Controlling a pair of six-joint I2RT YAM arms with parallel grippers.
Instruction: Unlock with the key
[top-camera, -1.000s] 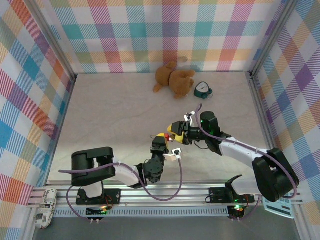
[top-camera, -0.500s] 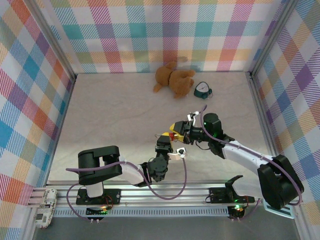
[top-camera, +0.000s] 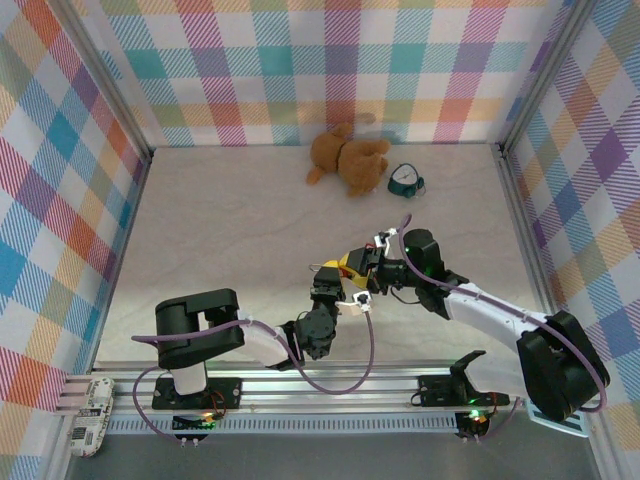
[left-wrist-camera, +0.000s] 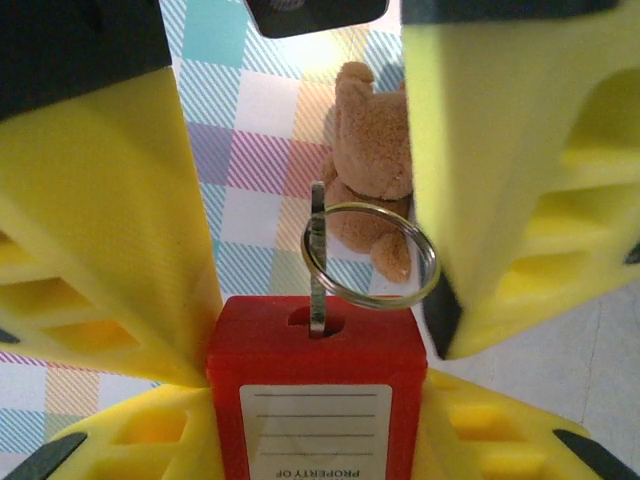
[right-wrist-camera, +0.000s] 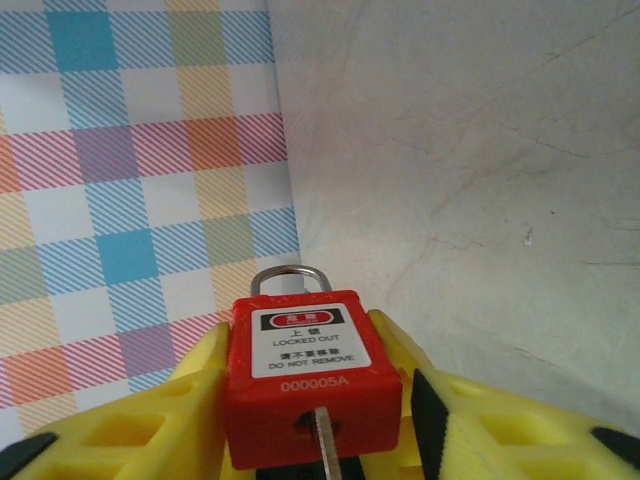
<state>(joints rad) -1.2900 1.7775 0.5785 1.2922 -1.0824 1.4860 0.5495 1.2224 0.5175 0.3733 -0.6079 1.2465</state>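
Observation:
A red padlock sits on its side between the yellow fingers of my left gripper, which is shut on its body. The slim silvery key stands in the keyhole with a wire ring through its head. My right gripper's fingers flank the key on both sides with gaps, so it is open. In the right wrist view the padlock shows its "LOCKED OUT" label and shackle, and the key runs toward my right gripper. From above, both grippers meet at the padlock.
A brown teddy bear and a small teal object lie near the back wall. Checked walls enclose the table on three sides. A metal rail runs along the near edge, with a white device at its left end.
My right gripper's fingers have drawn closer together around the key. Both grippers and the padlock have shifted slightly; the left grip on the padlock is unchanged.

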